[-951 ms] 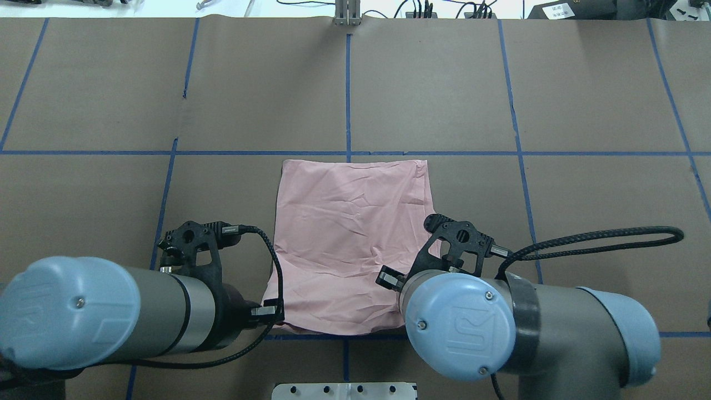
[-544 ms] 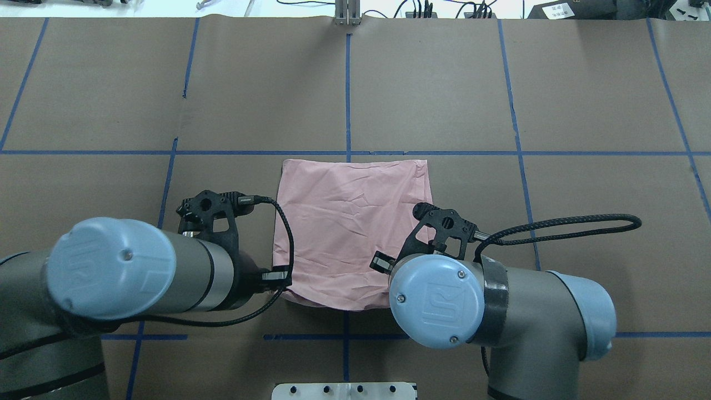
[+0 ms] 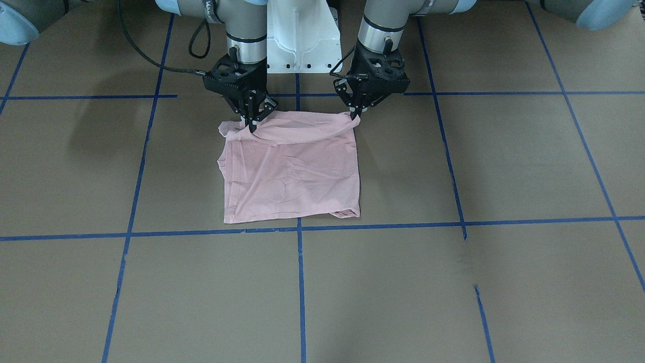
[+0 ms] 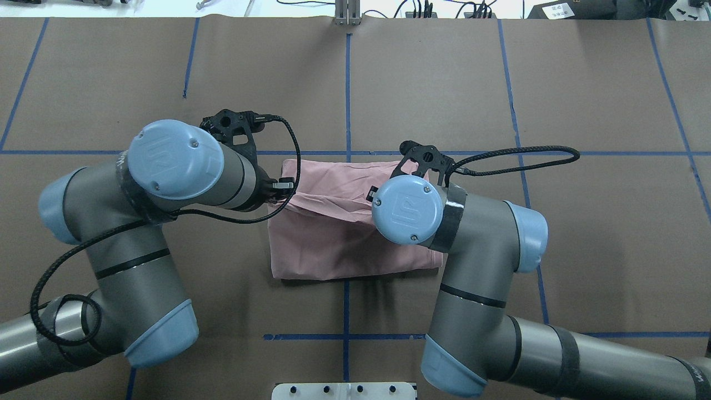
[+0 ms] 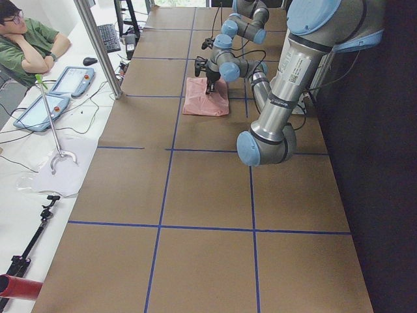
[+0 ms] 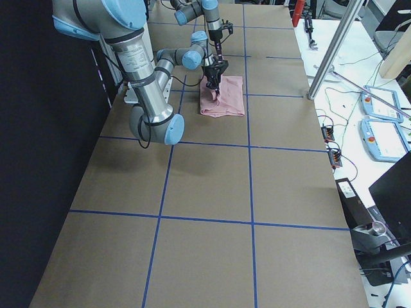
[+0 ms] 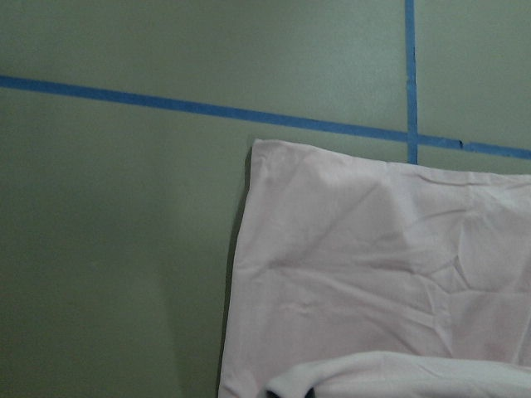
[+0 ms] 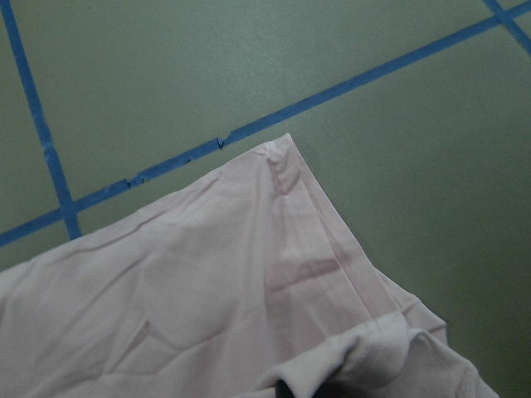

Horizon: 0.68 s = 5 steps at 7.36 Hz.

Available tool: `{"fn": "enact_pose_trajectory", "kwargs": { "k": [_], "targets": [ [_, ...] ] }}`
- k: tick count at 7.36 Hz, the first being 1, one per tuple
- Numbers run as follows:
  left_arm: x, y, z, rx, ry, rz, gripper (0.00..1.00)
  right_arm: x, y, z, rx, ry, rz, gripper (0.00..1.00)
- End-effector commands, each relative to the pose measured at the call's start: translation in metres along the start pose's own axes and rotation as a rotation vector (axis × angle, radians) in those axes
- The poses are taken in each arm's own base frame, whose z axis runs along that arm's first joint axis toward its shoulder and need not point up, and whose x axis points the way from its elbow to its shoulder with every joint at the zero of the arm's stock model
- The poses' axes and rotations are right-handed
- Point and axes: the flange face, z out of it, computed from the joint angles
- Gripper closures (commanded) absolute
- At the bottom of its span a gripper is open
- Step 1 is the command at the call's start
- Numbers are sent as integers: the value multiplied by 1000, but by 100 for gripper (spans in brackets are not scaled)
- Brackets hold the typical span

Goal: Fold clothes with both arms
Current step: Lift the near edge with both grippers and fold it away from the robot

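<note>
Pale pink T-shirt [image 3: 292, 171], brown table [image 3: 504, 166], blue tape grid lines [image 3: 301, 282]; white pedestal [image 3: 302, 40]

The pale pink T-shirt [image 3: 292, 176] is lying wrinkled and partly folded, its outer edge running just beside the blue tape line [image 3: 403, 223]. The left gripper [image 3: 357, 112] and right gripper [image 3: 250, 123] are pinching its raised opposite edge at both corners, with the left arm [image 4: 128, 250] and right arm [image 4: 472, 250] bending over it.

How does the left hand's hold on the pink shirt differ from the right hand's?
The left hand pinches the T-shirt at its very corner; the right hand grips inward, leaving a flap beyond it. Cloth is smooth at the left hand, bunched at the right. Both are shut on the lifted edge.
</note>
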Motion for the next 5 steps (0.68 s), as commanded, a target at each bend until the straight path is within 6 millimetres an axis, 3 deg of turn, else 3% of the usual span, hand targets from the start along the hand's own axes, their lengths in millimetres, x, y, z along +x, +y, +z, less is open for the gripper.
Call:
{"fn": "enact_pose_trajectory", "kwargs": {
  "k": [1,2,5],
  "targets": [
    [1,-18,46,16,11,-2,100,-24,-28,43,30,-11,0,100],
    [1,-26,61,21,1,12,100,-26,-39,46,38,-3,-9,100],
    [-8,-30,97,18,-11,15,100,-31,-40,58,37,18,-10,100]
  ]
}}
